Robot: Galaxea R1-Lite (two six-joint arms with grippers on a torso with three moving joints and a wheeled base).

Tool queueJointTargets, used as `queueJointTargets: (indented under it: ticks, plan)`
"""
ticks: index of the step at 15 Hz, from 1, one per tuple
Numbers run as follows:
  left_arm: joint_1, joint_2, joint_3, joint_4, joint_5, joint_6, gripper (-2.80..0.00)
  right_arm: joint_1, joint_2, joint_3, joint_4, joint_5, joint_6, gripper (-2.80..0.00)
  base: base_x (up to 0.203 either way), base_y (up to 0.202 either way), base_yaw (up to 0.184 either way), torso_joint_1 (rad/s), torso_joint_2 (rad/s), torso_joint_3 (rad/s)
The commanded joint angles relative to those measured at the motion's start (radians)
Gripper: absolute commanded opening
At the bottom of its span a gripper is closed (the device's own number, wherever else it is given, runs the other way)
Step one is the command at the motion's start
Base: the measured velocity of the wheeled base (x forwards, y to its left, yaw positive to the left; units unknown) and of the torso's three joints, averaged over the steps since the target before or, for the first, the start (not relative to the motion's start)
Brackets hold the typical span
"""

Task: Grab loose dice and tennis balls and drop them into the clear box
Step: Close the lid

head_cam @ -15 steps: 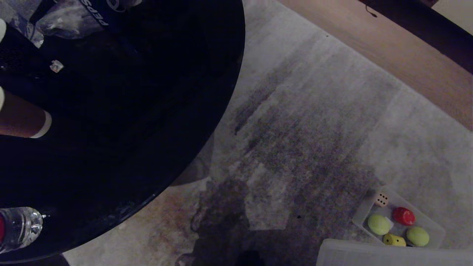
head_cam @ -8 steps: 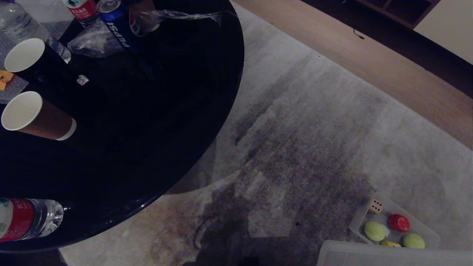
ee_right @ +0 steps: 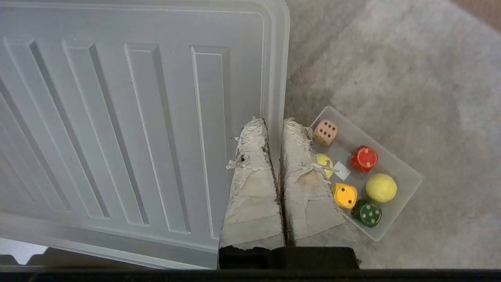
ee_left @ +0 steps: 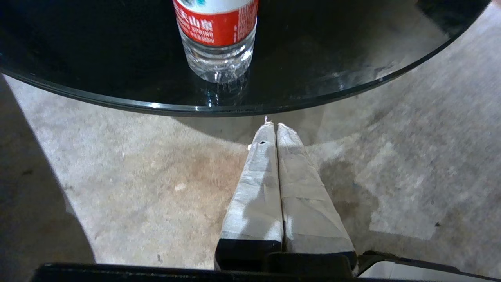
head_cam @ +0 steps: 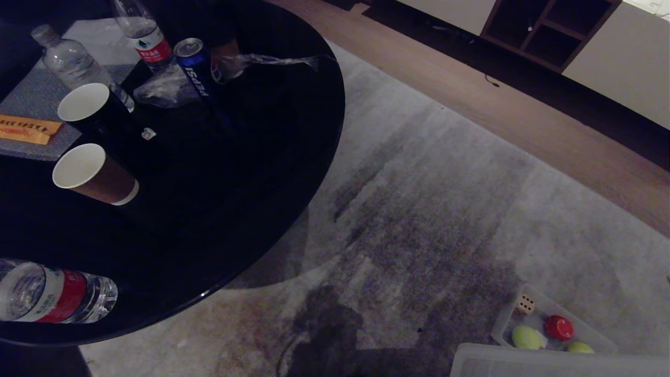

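Right gripper (ee_right: pixel 274 125): taped jaws pressed together, empty, poised above the ribbed lid panel (ee_right: pixel 129 117). Just beside it on the carpet (ee_right: pixel 391 70), the clear box (ee_right: pixel 407 188) holds the dice (ee_right: pixel 325 132) and tennis balls (ee_right: pixel 381 187). Left gripper (ee_left: pixel 275 127): jaws likewise together, empty, near the black table (ee_left: pixel 117 103).

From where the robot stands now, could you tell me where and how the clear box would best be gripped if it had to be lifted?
Probably the clear box is best pinched on a long wall's rim, from above, at a bare stretch near the beige die. It lies flat and open-topped on the carpet, so only its thin upright walls offer a hold, and the dice and balls crowd its inside.
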Motion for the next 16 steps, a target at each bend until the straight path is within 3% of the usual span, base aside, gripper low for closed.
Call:
queueJointTargets:
  ticks: [1,16]
  plan:
    - [0.000,0.001,0.002,0.000,0.001,-0.001,-2.80,0.000,0.002,0.000,0.001,0.000,0.000,-2.80,0.000,0.000,0.000,0.002,0.00,0.195]
    - [0.000,0.001,0.002,0.000,0.001,-0.003,-2.80,0.000,0.001,0.000,0.001,0.000,0.000,-2.80,0.000,0.000,0.000,0.003,0.00,0.200]
